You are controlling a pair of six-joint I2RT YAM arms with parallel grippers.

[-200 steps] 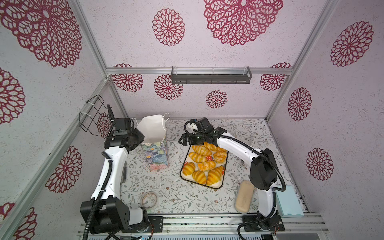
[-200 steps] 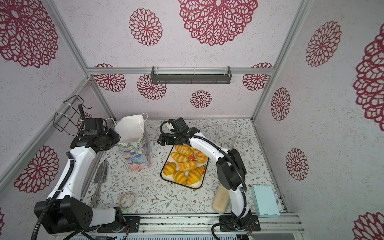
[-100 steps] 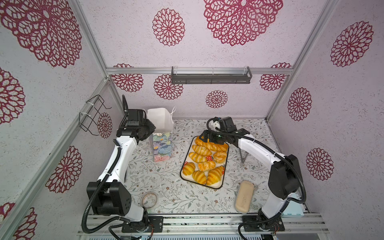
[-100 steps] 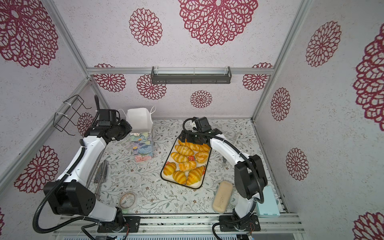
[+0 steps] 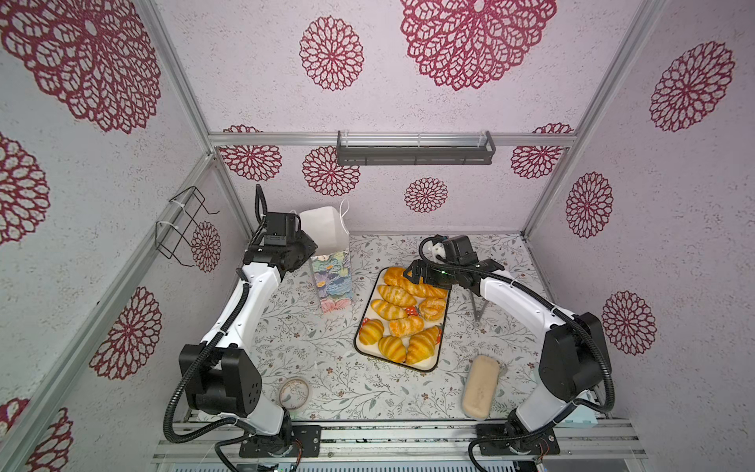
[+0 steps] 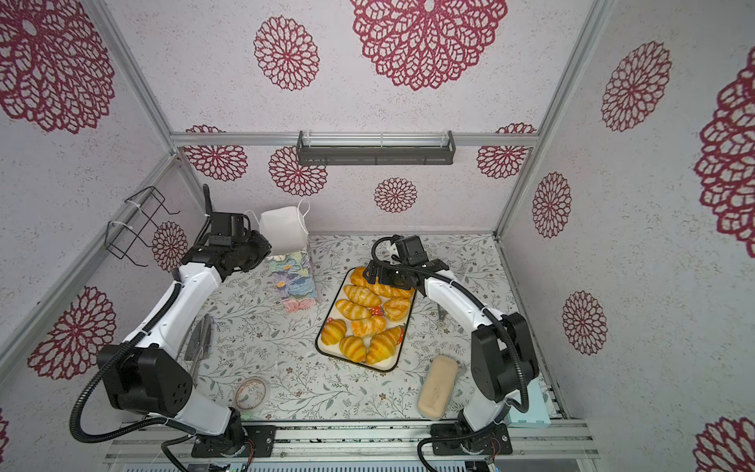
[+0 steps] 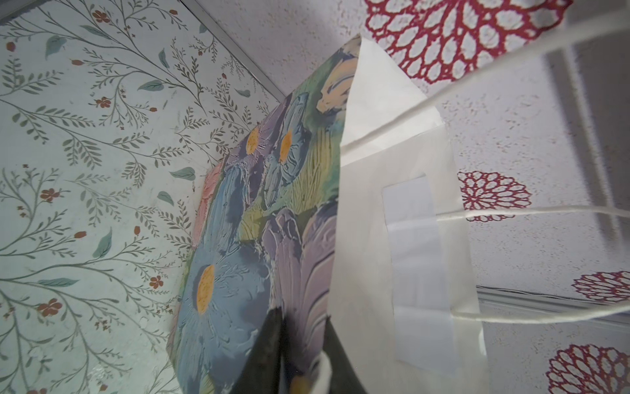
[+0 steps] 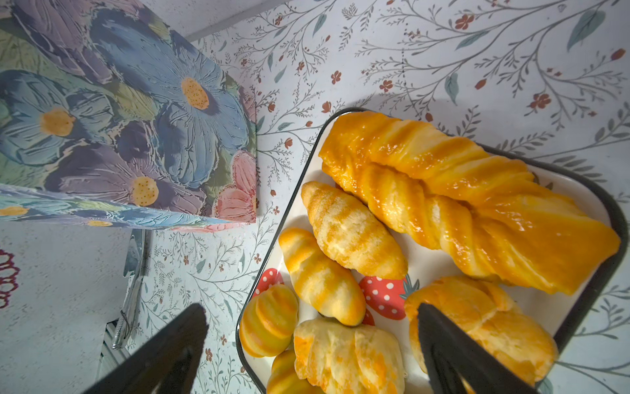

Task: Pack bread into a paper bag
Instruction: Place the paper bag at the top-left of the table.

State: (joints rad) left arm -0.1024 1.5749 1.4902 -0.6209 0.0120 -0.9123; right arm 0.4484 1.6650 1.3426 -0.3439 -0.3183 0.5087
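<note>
Bread (image 5: 398, 310) lies on the tray (image 5: 431, 365) beneath the right pincer (image 8: 312, 307), jaws wide apart. Glossy, likely light and slippery, so grasp the twisted loaf (image 8: 460, 198) mid-length. Paper bag (image 5: 331, 282) stands at the left pincer (image 7: 301, 315), whose grip I cannot tell.

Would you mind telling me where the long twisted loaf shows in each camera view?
Top view: long twisted loaf at the far end of the tray.
Top view: same spot on the tray.
Left wrist: not in it.
Right wrist: lying across one end of the tray.
Shared landmark: the paper bag, beside the tray, seen in all four.
</note>
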